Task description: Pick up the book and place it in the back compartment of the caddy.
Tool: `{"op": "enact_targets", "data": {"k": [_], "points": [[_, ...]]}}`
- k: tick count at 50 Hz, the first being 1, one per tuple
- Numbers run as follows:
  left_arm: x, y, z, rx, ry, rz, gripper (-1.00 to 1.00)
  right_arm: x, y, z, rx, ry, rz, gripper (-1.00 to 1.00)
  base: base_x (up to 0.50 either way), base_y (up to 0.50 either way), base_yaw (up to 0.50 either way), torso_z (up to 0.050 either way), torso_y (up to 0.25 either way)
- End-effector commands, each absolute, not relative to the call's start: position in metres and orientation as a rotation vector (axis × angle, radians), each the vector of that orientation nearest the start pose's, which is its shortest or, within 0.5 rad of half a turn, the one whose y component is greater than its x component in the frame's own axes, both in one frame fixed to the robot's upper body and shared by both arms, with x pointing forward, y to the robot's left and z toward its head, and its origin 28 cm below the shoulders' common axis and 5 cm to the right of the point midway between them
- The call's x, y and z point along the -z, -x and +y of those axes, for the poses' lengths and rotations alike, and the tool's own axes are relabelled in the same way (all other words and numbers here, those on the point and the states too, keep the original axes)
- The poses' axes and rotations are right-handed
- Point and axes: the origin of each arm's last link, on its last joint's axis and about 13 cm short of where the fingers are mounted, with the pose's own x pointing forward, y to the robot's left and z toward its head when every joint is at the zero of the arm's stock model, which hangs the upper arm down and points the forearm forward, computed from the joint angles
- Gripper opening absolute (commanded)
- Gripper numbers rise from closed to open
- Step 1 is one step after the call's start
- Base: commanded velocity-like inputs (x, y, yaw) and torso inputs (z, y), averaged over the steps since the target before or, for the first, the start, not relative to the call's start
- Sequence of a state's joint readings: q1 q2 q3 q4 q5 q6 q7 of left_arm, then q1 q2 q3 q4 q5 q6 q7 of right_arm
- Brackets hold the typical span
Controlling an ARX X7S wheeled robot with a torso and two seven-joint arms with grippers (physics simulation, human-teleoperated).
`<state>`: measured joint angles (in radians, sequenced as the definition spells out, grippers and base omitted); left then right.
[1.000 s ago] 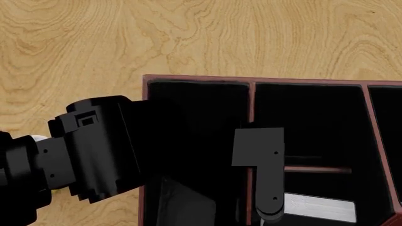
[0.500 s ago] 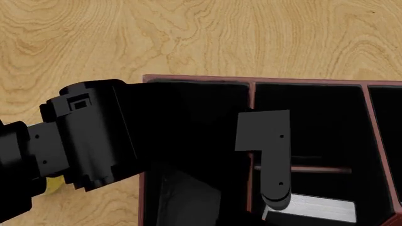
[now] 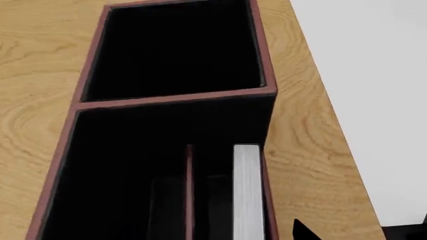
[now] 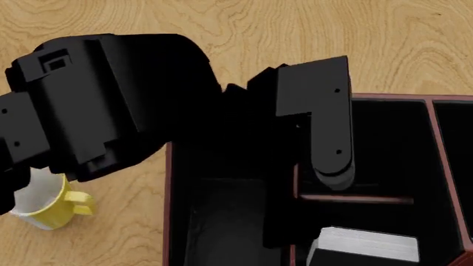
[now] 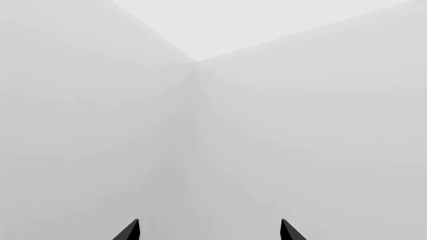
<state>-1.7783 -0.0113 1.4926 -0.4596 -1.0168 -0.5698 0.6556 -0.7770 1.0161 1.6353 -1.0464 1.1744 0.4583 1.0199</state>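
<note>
A pale wood-grain table [image 4: 310,39] fills the head view and carries a large reddish-brown rectangular caddy [image 4: 168,210] with a black lining, split by thin reddish walls into several sections. Above its far-left part hangs the bulky black left arm [image 4: 96,111], reaching across the caddy's rim, with the left gripper [image 4: 310,172] over the wall between the long side section and the middle column; one flat dark finger [image 4: 329,133] points down toward the low crossbar [image 4: 355,198], and the jaws grasp nothing, though how far apart they stand cannot be told. The small thick black hardcover book [image 4: 366,245] with white page edges rests inside the caddy's middle column, in the pocket on the camera side of the crossbar, apart from the gripper. In the left wrist view the book [image 3: 247,195] stands on edge against the caddy's outer wall [image 3: 267,150]. A yellow-and-white mug [image 4: 48,208] sits on the table beside the caddy, partly under the arm. The right gripper [image 5: 209,231] shows two dark tips spread apart before a blank grey backdrop, clasping nothing.
</note>
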Motion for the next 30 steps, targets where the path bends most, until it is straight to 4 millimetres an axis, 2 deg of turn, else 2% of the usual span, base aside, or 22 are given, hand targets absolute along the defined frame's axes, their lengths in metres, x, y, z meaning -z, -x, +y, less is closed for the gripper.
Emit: {"op": "enact_targets", "data": {"k": [1,17,30], "points": [[-0.350,-0.355,0.063,1.398,-0.763,0.178,1.00,-0.303,-0.074,-0.232,0.830,0.338,-0.741,1.00,0.00,0.00,0.00,0.000,0.000],[-0.391,-0.359,0.086,1.334,-0.649,0.066,1.00,-0.304,-0.074,-0.231,0.828,0.337,-0.743,1.00,0.00,0.00,0.00,0.000,0.000],[-0.407,-0.360,0.106,1.287,-0.573,0.000,1.00,-0.306,-0.076,-0.229,0.821,0.336,-0.748,1.00,0.00,0.00,0.00,0.000,0.000]]}}
